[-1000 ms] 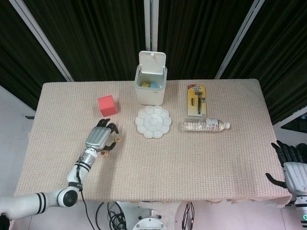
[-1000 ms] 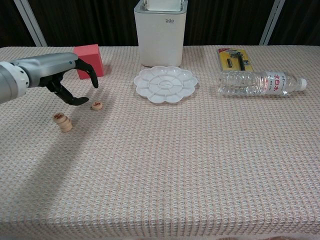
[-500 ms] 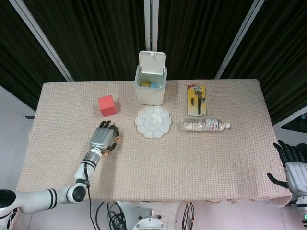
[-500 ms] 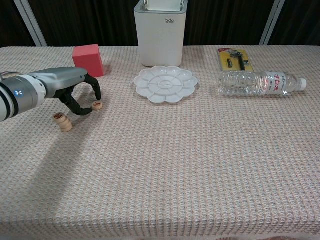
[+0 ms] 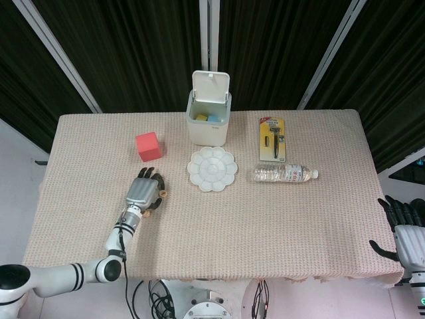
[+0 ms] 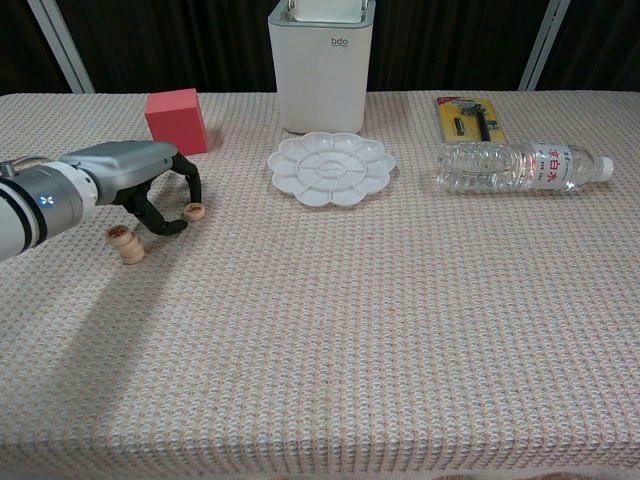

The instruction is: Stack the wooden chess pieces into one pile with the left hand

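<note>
Left hand: your left hand (image 6: 140, 180) sits low over the woven tablecloth (image 6: 350, 330), fingers curled around the single round wooden chess piece (image 6: 195, 211), holding nothing.
Pile: the small stack of wooden chess pieces (image 6: 126, 243) stands just beside that hand.
Right hand: your right hand (image 5: 406, 229) hangs off the table's edge, fingers spread, empty.

A robot test lab: cloth-covered table (image 5: 319, 219), black curtains (image 5: 133, 46), metal frame posts (image 5: 56, 53).
</note>
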`<state>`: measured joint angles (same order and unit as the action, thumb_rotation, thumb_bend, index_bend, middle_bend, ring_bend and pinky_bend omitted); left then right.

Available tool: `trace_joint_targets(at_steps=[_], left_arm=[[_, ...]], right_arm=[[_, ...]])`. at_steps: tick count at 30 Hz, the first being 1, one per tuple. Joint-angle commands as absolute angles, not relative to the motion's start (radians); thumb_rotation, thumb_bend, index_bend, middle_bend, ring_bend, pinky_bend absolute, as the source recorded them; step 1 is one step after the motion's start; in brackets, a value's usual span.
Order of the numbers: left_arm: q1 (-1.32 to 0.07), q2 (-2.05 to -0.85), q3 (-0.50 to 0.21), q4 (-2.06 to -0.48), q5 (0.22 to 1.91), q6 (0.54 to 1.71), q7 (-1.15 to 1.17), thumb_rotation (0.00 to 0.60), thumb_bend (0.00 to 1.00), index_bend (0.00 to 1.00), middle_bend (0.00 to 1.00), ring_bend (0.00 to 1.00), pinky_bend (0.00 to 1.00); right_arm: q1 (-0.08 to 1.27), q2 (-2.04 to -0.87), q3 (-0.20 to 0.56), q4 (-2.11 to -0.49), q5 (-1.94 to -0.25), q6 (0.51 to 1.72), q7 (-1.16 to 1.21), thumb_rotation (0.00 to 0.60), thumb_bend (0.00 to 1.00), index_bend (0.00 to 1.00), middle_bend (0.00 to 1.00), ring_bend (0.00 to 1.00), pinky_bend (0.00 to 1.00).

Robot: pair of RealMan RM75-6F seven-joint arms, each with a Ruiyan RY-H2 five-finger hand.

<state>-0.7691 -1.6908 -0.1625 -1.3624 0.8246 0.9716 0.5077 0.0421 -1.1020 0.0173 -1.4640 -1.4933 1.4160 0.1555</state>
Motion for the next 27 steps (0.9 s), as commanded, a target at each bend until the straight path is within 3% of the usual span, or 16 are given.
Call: trace_joint_targets(at_steps=[1, 11, 18, 27], left_arm=[[-0.766, -1.7, -0.165, -1.352, 0.835, 0.976, 0.495, 0.6, 0.34, 0.46, 0.22, 0.0, 0.0], [-0.76, -1.703, -0.181, -1.347, 0.884, 0.992, 0.457, 0.6, 0.35, 0.51, 0.25, 0.0, 0.0], [-0.747, -1.592, -0.211, -1.525, 0.894, 1.02, 0.46, 0.6, 0.35, 0.51, 0.25, 0.0, 0.0], [-0.651, -1.377, -0.085, -1.837, 0.973, 1.108, 0.519, 0.6, 0.35, 0.51, 0.25, 0.0, 0.0]], right_arm=[[0.043, -1.103, 0.017, -1.463, -1.492, 1.414, 0.155, 0.6, 0.15, 0.0, 0.0, 0.0, 0.0], [0.044, -1.102, 0.018, -1.463, -1.491, 1.412, 0.156, 0.6, 0.15, 0.0, 0.0, 0.0, 0.0], [0.045, -1.089, 0.021, -1.481, -1.502, 1.424, 0.153, 0.6, 0.15, 0.0, 0.0, 0.0, 0.0], [0.049, -1.084, 0.019, -1.497, -1.513, 1.425, 0.148, 0.6, 0.15, 0.0, 0.0, 0.0, 0.0]])
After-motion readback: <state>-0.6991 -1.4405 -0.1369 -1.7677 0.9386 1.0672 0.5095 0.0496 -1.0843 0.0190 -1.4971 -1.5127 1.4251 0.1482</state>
